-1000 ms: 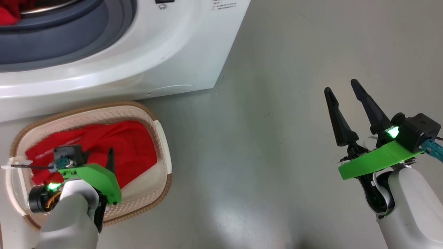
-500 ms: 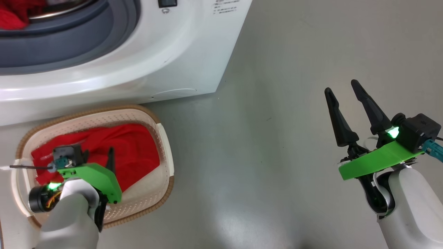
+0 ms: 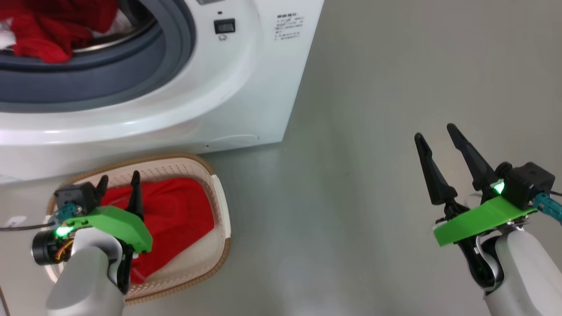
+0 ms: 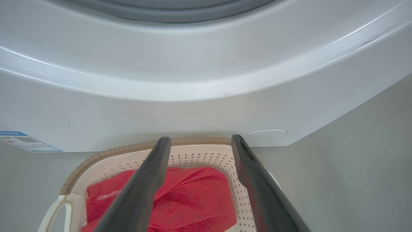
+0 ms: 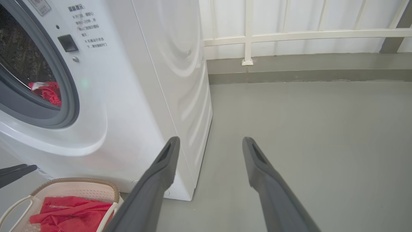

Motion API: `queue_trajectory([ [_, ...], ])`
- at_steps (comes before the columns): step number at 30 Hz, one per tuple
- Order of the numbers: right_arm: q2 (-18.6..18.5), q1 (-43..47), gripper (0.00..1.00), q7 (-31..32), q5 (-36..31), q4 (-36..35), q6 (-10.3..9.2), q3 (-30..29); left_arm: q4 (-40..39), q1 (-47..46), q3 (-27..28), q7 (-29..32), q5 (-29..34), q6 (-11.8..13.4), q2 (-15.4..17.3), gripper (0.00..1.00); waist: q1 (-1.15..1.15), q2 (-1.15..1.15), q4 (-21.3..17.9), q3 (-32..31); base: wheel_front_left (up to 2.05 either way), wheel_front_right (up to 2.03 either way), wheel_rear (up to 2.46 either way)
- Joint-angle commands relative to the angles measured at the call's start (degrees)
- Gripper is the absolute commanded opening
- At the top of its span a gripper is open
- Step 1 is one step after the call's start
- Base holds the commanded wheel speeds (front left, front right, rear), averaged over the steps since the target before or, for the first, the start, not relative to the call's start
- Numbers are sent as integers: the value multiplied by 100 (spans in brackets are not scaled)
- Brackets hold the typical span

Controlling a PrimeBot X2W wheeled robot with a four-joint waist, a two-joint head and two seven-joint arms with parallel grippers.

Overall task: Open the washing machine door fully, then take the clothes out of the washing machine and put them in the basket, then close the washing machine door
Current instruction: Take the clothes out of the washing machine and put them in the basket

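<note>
Your left pincer [image 3: 119, 177] hovers, released, over the cream perforated basket [image 3: 218, 193] holding bright red clothes [image 3: 180, 210], parked just before the white front-loading washing machine [image 3: 246, 87] for short transfers; more red garments [image 3: 39, 30] wait in its drum [image 5: 19, 54].

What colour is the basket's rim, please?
Brown, on the cream basket; clearest in the left wrist view.

The left gripper [image 3: 119, 176] lifts out of the clothes [image 3: 175, 215] in the basket [image 3: 175, 167] toward twelve o'clock, both fingers now showing, apparently empty, while the head view itself tilts upward.
</note>
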Motion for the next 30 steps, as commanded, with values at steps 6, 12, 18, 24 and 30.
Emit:
queue_trajectory([
  [6,-127,344,100,-69,-55,-76,9,72,-915,566,430,-57,238,64,168,100,0,0,151,-491,0,0,0],
  [12,-152,547,100,-69,-59,-65,9,34,-1741,1057,722,-58,461,53,87,100,0,0,208,-787,0,0,0],
  [18,-174,773,100,-69,-57,-81,9,-39,-2493,1583,878,-58,756,33,25,100,0,0,241,-1024,0,0,0],
  [24,-188,1020,100,-69,-58,-116,9,-164,-3177,2090,1033,-58,912,16,-37,100,0,0,266,-1176,0,0,0],
  [30,-171,1265,100,-69,-62,-160,9,-270,-3879,2696,1138,-58,987,13,-128,100,0,0,258,-1293,0,0,0],
])
